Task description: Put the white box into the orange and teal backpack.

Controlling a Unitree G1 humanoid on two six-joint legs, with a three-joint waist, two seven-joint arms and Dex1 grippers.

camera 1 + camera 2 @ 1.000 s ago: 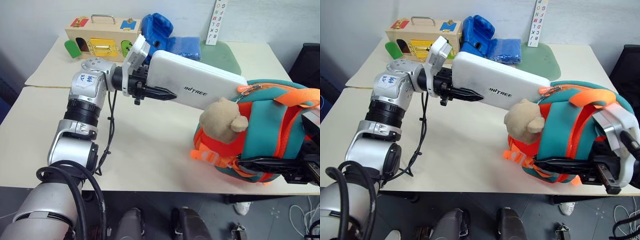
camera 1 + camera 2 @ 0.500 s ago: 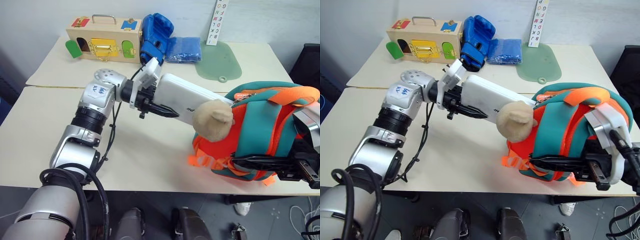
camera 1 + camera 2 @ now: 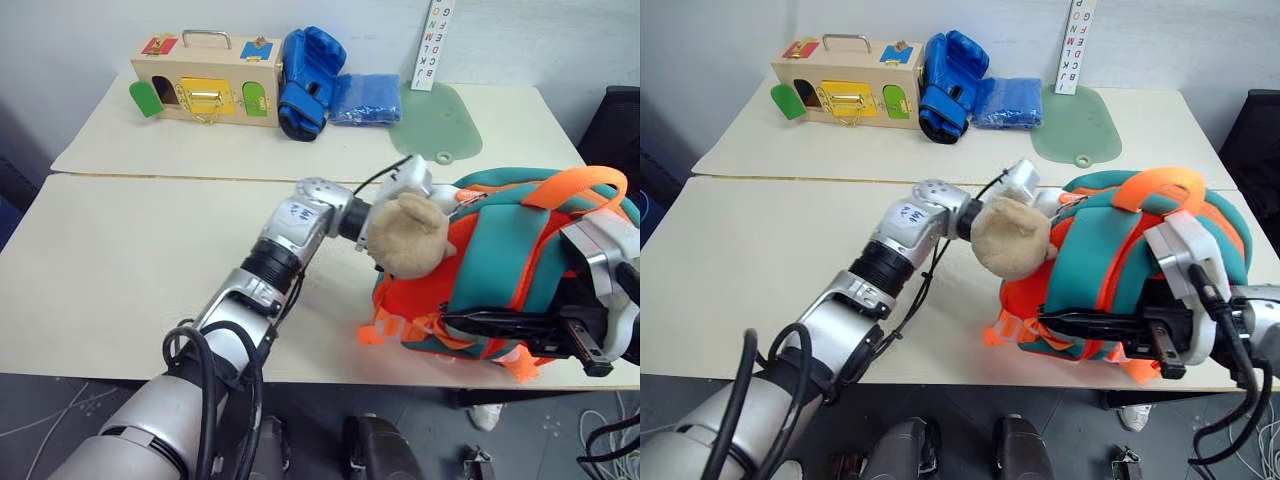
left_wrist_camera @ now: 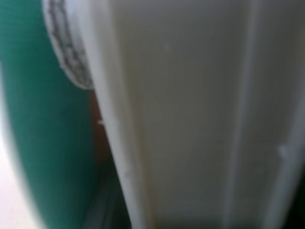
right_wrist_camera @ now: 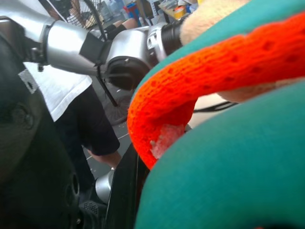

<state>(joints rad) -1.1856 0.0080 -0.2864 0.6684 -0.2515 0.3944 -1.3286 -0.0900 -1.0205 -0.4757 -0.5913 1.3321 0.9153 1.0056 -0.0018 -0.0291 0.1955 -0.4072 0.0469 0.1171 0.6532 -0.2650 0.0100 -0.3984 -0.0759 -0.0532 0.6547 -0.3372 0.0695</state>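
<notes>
White box [image 4: 190, 114] now deep inside backpack [image 3: 520, 270]

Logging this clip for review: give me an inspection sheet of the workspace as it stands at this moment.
Surface: two cream tables pushed together.
Job's things: orange and teal backpack at the near right edge, teddy bear on it; white box close against the teal fabric, hidden behind the bear in the head views.
Clutter: wooden latch box, blue boxing glove, folded blue cloth, green mat, all at the back.
Grippers: left gripper behind the bear; right gripper clamped on the backpack's front.
Cables: black cable along the left wrist.
Surroundings: white wall, letter chart, dark chair.
</notes>
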